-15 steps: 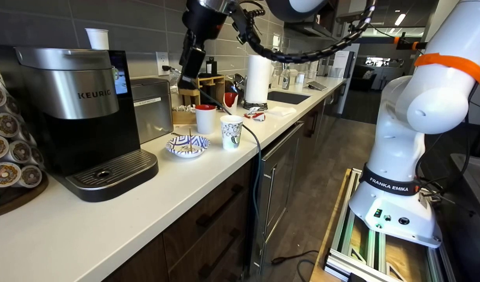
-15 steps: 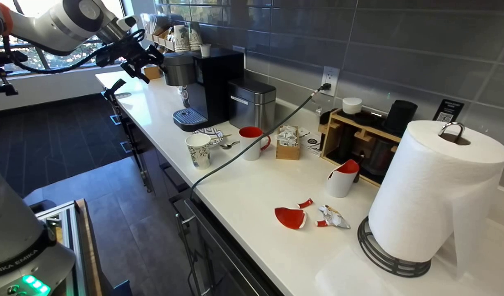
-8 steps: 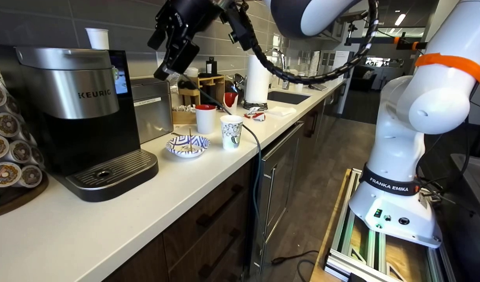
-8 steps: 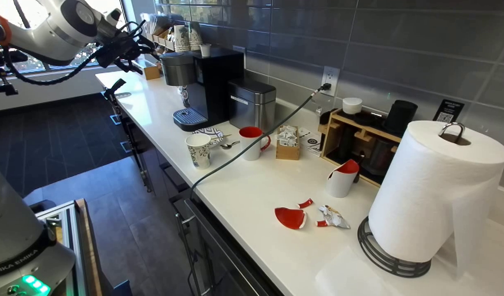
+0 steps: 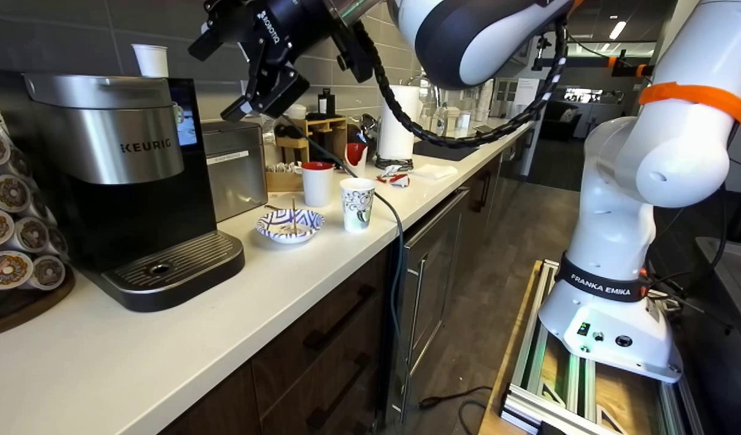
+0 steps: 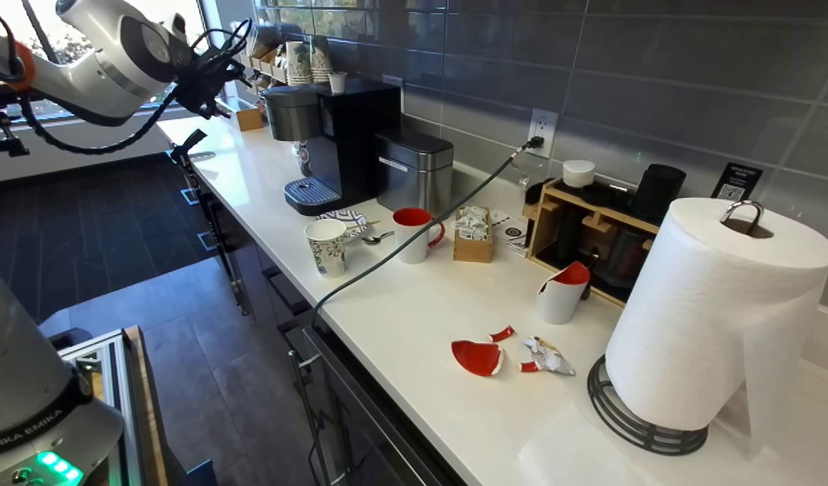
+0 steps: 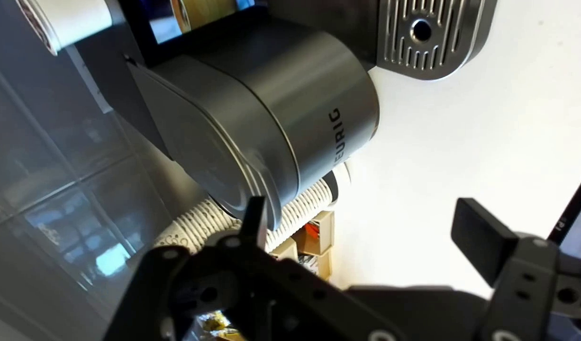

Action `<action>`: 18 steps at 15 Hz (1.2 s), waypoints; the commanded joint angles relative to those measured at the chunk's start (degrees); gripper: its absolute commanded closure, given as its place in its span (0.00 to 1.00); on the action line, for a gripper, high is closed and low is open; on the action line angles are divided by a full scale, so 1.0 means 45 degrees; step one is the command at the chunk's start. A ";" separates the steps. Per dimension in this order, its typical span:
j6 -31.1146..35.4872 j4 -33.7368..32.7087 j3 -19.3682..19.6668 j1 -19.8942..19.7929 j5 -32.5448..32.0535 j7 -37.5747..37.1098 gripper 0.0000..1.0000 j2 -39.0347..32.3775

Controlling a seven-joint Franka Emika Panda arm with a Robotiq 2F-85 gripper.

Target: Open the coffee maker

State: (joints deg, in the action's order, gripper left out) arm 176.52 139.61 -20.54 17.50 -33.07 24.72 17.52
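The coffee maker (image 5: 113,142) is black with a silver front, and its lid looks closed. It also shows in an exterior view (image 6: 360,135) and large in the wrist view (image 7: 314,99). Its lid handle (image 7: 267,189) is a curved rim at the lid's front. The round-ended drip tray (image 5: 183,260) is bare. My gripper (image 5: 216,80) is open and empty, in the air in front of the lid at about its height. In the wrist view the gripper (image 7: 361,208) has its left finger (image 7: 253,220) overlapping the handle in the picture; contact cannot be told.
A white paper cup (image 5: 150,60) stands on top of the machine. Coffee pods (image 5: 14,223) stand to one side, a steel canister (image 5: 234,169) to the other. A bowl (image 5: 290,225), a paper cup (image 5: 357,202) and a cable (image 5: 388,205) are on the counter.
My gripper has moved toward the coffee maker's lid, tilted up from pointing down and rolled, so both spread fingers now show. The coffee maker has not moved.
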 commanded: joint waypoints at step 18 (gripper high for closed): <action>0.0762 -0.2900 -0.3283 -0.4316 -0.5451 -0.1275 0.00 -0.1352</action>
State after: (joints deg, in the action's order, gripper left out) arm 177.80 129.79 -30.72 2.55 -51.91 23.54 13.97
